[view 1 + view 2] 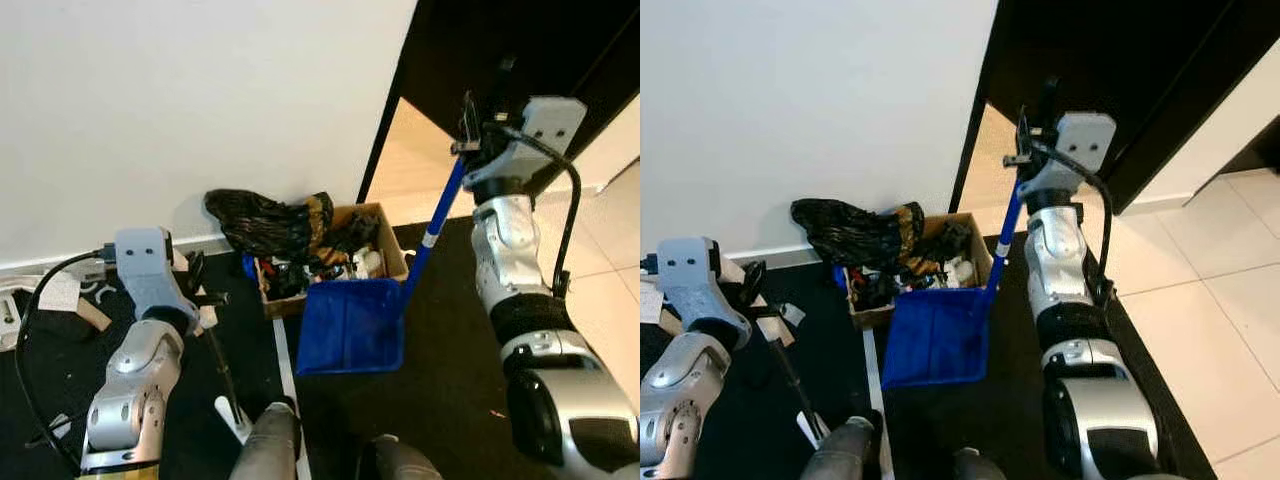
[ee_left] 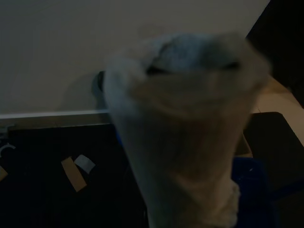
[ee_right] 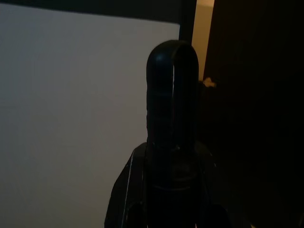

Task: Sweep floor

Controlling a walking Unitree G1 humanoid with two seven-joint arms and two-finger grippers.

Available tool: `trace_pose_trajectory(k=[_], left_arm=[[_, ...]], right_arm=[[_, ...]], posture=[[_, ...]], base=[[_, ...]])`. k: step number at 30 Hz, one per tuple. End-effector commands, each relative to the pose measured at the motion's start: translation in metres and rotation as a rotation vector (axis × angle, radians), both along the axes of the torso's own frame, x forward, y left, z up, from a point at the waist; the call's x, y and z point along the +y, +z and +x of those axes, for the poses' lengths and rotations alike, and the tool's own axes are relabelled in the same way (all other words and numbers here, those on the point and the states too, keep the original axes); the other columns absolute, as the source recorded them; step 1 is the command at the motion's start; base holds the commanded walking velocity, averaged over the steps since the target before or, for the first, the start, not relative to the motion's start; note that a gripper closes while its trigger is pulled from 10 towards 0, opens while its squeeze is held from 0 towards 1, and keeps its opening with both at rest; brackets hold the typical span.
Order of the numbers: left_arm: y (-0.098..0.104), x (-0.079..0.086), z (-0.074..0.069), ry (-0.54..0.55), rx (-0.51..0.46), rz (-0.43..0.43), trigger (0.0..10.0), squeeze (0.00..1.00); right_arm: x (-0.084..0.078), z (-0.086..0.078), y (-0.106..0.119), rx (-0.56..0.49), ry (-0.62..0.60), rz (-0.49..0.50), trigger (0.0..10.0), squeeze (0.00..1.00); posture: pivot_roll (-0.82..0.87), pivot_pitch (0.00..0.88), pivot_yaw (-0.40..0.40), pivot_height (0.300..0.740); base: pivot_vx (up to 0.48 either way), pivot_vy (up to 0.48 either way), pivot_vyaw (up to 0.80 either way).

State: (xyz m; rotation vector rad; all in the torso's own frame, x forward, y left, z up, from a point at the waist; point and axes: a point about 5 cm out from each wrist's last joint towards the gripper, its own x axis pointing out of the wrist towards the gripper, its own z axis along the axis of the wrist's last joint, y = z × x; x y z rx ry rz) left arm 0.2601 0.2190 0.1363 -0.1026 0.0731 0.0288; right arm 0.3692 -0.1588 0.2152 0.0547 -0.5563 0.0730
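Observation:
A blue dustpan (image 1: 350, 325) stands tilted on the black floor, its pan in front of a cardboard box (image 1: 385, 232) full of rubbish. My right gripper (image 1: 470, 140) is raised near the doorway, shut on the top of the dustpan's long blue handle (image 1: 1008, 228). The handle's dark loop end (image 3: 172, 109) rises between the fingers in the right wrist view. My left gripper (image 1: 200, 297) is low on the left, shut on a thin black broom stick (image 1: 224, 375) that slants down to a white end (image 1: 236, 417). A pale blurred shape (image 2: 183, 137) sits close to the left wrist camera.
A crumpled black bag (image 1: 265, 225) lies over the box. Paper scraps (image 2: 73, 173) lie on the black floor by the white wall (image 1: 180, 100). A dark door frame (image 1: 385, 115) and light tiles (image 1: 1210, 270) are to the right. My legs (image 1: 272, 440) show at the bottom edge.

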Motion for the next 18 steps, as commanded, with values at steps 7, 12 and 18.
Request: trace_pose_trajectory(k=[7,12,18], left_arm=[[0.000,-0.011,-0.003,-0.054,-0.008,0.072,10.0,0.00],[0.000,-0.016,-0.002,-0.073,-0.010,0.090,10.0,0.00],[-0.004,-0.019,0.002,-0.114,0.001,0.102,10.0,0.00]], right_arm=[[0.017,-0.017,-0.047,0.150,0.099,0.111,10.0,0.00],[0.024,-0.021,-0.062,0.212,0.125,0.170,10.0,0.00],[0.020,-0.035,-0.073,0.220,0.072,0.083,10.0,0.00]], posture=[[0.32,0.190,-0.084,0.740],[0.33,0.186,-0.072,0.740],[0.30,0.170,-0.007,0.740]], base=[[0.000,0.000,0.00],[0.000,0.000,0.00],[0.000,0.000,0.00]])
